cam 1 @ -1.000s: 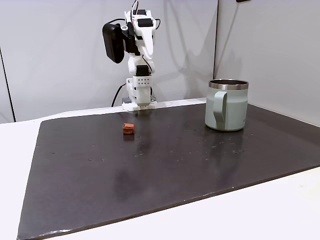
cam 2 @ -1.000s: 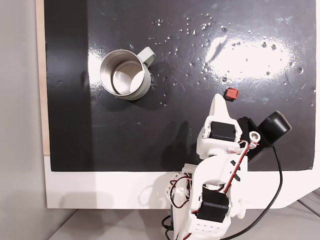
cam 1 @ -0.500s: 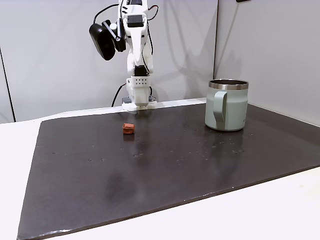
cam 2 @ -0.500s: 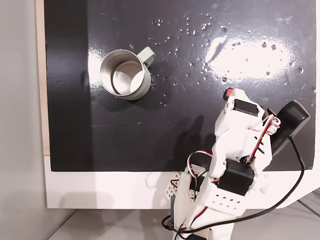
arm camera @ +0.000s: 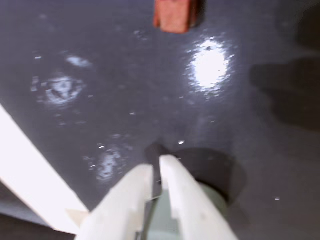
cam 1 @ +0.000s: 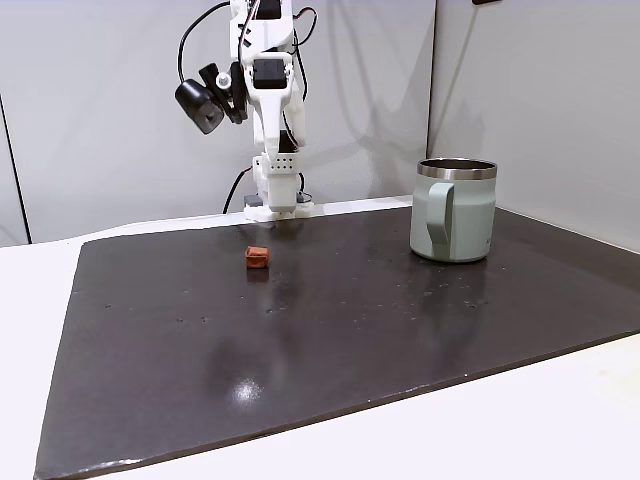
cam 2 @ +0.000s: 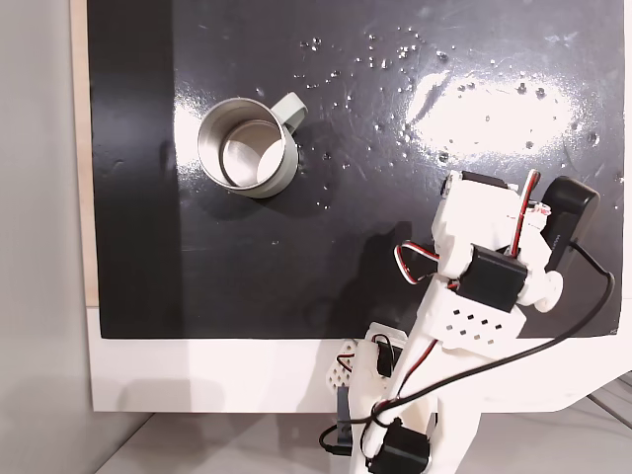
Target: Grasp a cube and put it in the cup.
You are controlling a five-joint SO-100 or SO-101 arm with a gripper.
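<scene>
In the wrist view my gripper (arm camera: 156, 167) has its pale fingers (arm camera: 131, 192) nearly pressed together, holding nothing, above the dark mat (arm camera: 100, 75), with the cube (arm camera: 173, 15) lying ahead on it and the cup (cam 1: 454, 210) standing well apart from it.

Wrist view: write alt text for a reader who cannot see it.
A small reddish-brown cube lies on a dark, glossy mat at the top edge of the picture, untouched. The white claw points toward it from the bottom edge, its fingers nearly together and holding nothing. A bright glare spot shines on the mat beside the cube.
</scene>
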